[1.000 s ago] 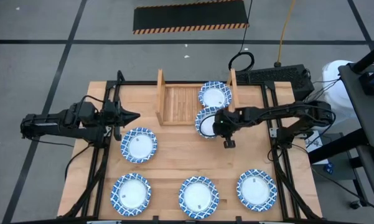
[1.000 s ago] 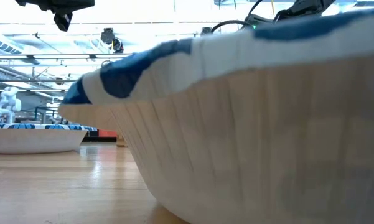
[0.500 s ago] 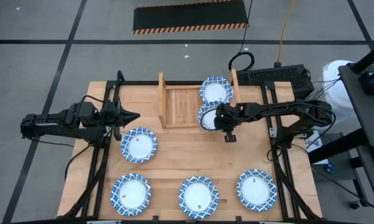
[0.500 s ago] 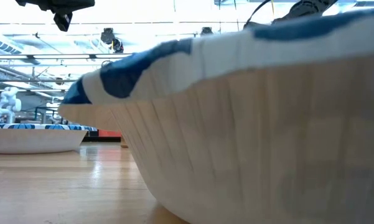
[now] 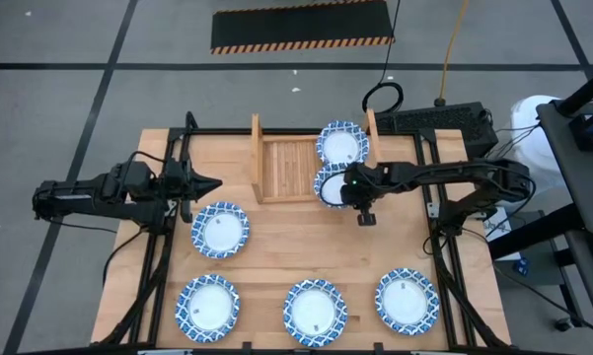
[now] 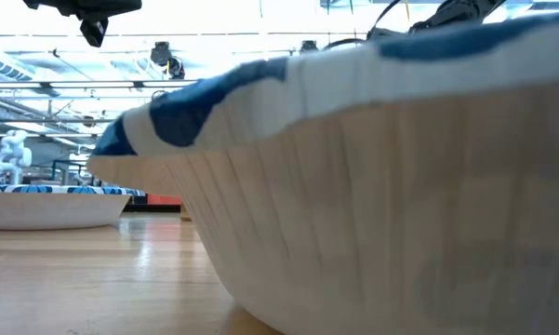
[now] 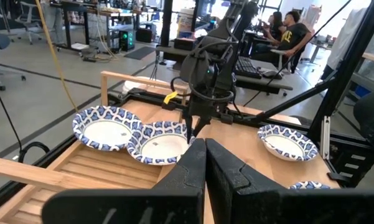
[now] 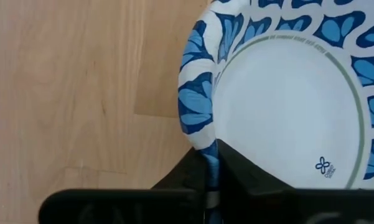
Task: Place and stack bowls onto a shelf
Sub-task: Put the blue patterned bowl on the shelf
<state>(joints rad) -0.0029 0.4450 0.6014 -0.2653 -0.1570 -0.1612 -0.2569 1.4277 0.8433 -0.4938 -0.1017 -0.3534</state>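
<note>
From directly above, the right gripper [image 5: 356, 187] holds a bowl [image 5: 331, 186] by its rim at the near right end of the shelf [image 5: 286, 168]. A second bowl [image 5: 341, 145] lies just beyond the gripper on the same end of the shelf, and the two rims overlap. A second ago the held bowl sat slightly lower and farther from the shelf; it has since slid in beside the other, so the placing step looks nearly finished. Four more bowls wait on the table, farther from the shelf than the gripper. The left gripper [image 5: 211, 183] hangs idle over the table's left side, fingers closed on nothing.

From table height, one near bowl [image 6: 372, 177] fills most of the view; the left gripper's closed fingers show at the top left.

From the left wrist, the closed left fingers [image 7: 202, 168] point toward the right gripper [image 7: 193, 133], which meets the held bowl [image 7: 158, 140] from above at its rim.

From the right wrist, the right fingers [image 8: 208, 168] pinch the blue patterned rim of the bowl [image 8: 286, 118], with wood beneath. The grip looks ready to let go.
</note>
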